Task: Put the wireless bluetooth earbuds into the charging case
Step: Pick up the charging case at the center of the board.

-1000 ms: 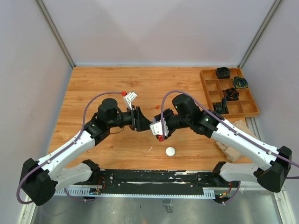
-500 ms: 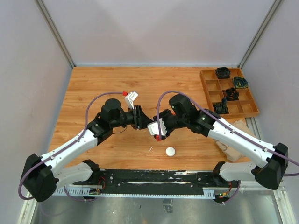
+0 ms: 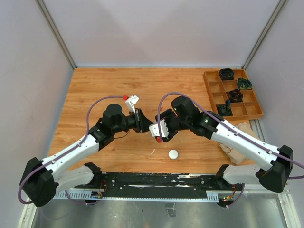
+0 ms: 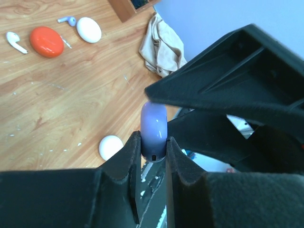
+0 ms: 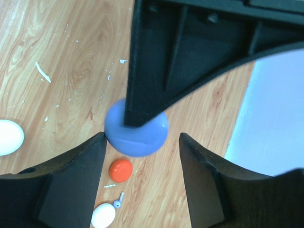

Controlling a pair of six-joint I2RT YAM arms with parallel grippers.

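The left gripper is clamped on a lilac round plastic case, held on edge with one finger pressed to each flat face. The right gripper faces it with its jaws spread wide. One finger stands on each side of the lilac case's rim, and on the right-hand side a gap shows. A black finger of the left gripper crosses in front of the lilac case in the right wrist view, leaving very little room around it.

In the overhead view the lilac case itself is hidden where the two grippers meet, over the middle of the wooden table. From there the boards run on to the far wall and to the left wall.

A white round puck lies near the lilac case, towards the table's near edge and to the right. A wooden compartment tray sits well apart from the lilac case, at the far right corner against the wall. A crumpled beige cloth lies at the right edge, nearer to the lilac case than the tray is.

A white short-stemmed earbud rests on the wood apart from the lilac case, just beside an orange-red round puck. A pale purple small earbud lies just beside a second white puck, in the same cluster.
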